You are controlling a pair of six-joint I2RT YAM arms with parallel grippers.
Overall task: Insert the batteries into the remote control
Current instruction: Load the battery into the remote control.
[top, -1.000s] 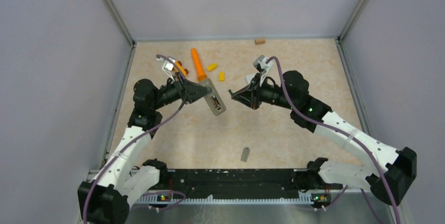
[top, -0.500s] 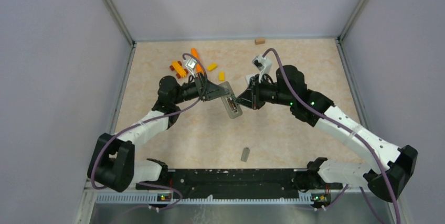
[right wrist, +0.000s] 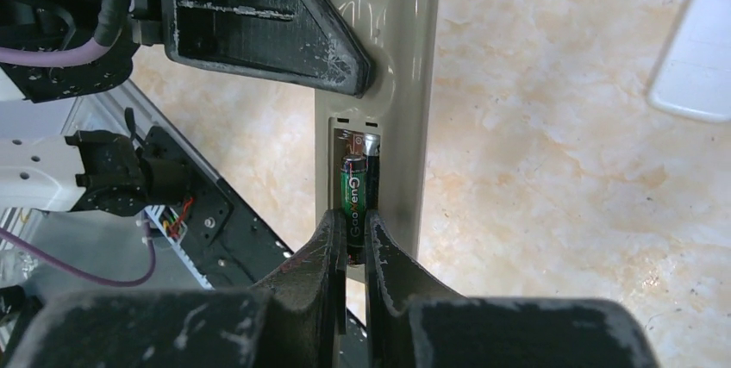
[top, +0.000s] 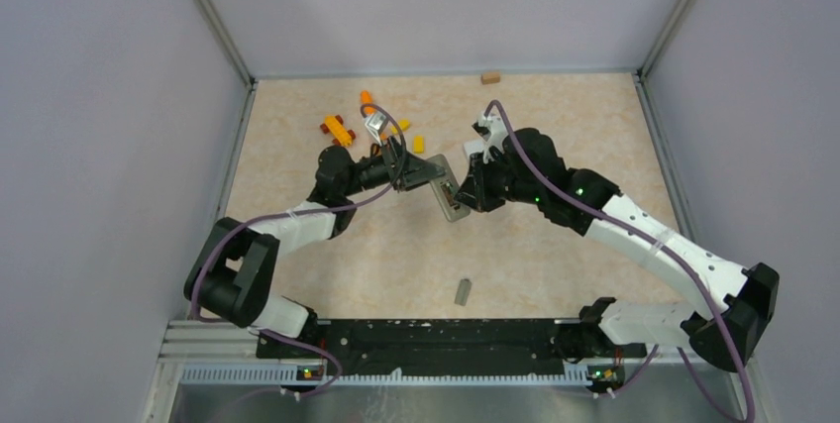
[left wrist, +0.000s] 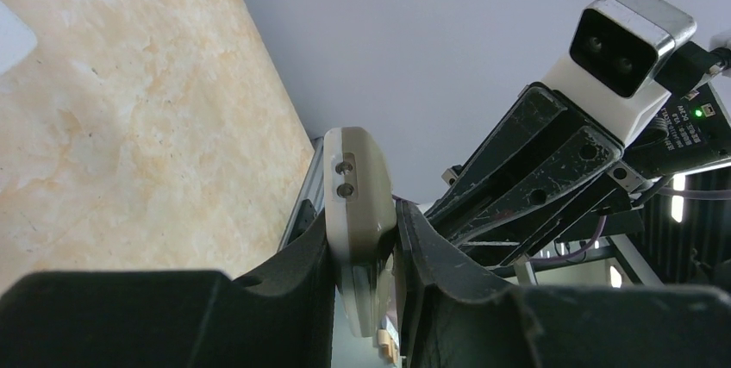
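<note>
The left gripper (top: 424, 171) is clamped on the remote (top: 449, 197), its fingers (left wrist: 414, 256) squeezing the front and back faces near one end. That leaves the rest of the body sticking out past the fingertips, lifted off the table (top: 555, 126), with the open back turned toward the other arm. Held this way, the slot is free to be reached from the far side, which is probably the point of the grip.

The right gripper (right wrist: 349, 223) is closed on a battery (right wrist: 355, 185), pinching it by its near end so the far end goes in first. The battery lies lengthwise in the slot just ahead of the fingertips, its tip close to the contact at the top. A dark end just beside it may be a second cell, but I cannot tell. It looks partly seated, so the step in hand is pressing it down flat.

The tight spot is between the two grippers: the left fingers sit just beyond the slot, leaving little room to push. Below the right hand lies a white flat piece (right wrist: 694, 58). A grey piece (top: 462, 291), perhaps the cover, lies toward the near edge of the table. Beyond the left hand are a yellow block (top: 419, 143) and an orange brick (top: 337, 129); a wooden block (top: 489, 77) is far off. None blocks the work. No other batteries show.
</note>
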